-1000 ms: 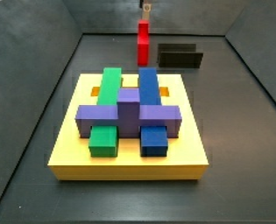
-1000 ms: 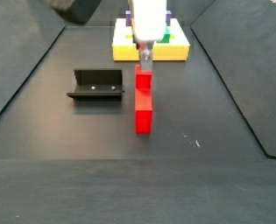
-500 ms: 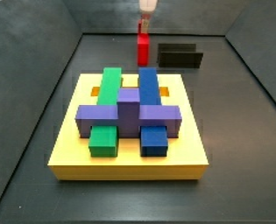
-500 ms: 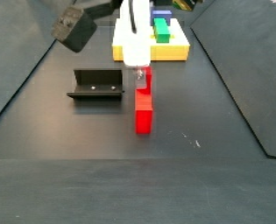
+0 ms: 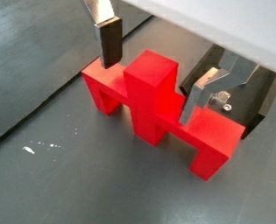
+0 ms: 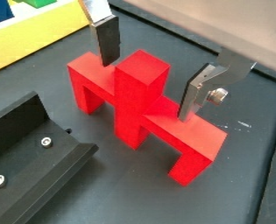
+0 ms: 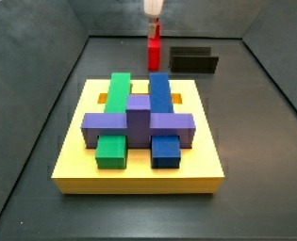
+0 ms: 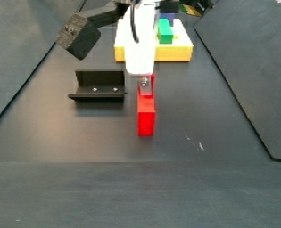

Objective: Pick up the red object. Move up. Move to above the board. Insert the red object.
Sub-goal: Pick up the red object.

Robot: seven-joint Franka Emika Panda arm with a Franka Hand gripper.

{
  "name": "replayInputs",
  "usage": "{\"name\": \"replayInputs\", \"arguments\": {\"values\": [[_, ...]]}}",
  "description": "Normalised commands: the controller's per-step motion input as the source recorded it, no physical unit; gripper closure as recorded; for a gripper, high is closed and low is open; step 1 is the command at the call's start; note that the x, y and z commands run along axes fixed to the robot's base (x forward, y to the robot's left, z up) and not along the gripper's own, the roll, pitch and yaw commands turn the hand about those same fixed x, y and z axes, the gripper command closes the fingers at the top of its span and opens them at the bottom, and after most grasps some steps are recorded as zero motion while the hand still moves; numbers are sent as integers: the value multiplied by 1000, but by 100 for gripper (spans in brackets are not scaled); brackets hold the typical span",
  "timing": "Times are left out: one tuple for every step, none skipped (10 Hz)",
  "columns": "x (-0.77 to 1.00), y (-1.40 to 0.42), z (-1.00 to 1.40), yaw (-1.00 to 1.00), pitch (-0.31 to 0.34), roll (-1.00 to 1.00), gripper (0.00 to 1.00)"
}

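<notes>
Between the tool's (image 6: pixel 158 74) open fingers, the red object (image 6: pixel 140 109).

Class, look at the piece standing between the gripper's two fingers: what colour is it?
Bright red. The red object shows best in a wrist view, with the gripper astride its central post.

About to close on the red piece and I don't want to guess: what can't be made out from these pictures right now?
- Pad contact: in both wrist views the gripper straddles the red object, but whether the fingers touch it is unclear.
- Gripper in a side view: cut off by the frame's top edge.
- The board: partly hidden behind the arm in one side view.
- Board slots: partly covered by blocks.
- Fixture: cut off at the edge of one wrist view.
</notes>
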Motion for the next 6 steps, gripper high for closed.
{"name": "replayInputs", "arguments": {"values": [[-40, 0, -97, 237, -43, -81, 0], [-23, 0, -77, 226, -41, -61, 0], [-6, 0, -66, 223, -33, -71, 0], [0, 0, -60, 229, -31, -84, 0], [100, -29, -31, 20, 0, -41, 0], [129, 0, 0, 0, 24, -31, 0]]}}
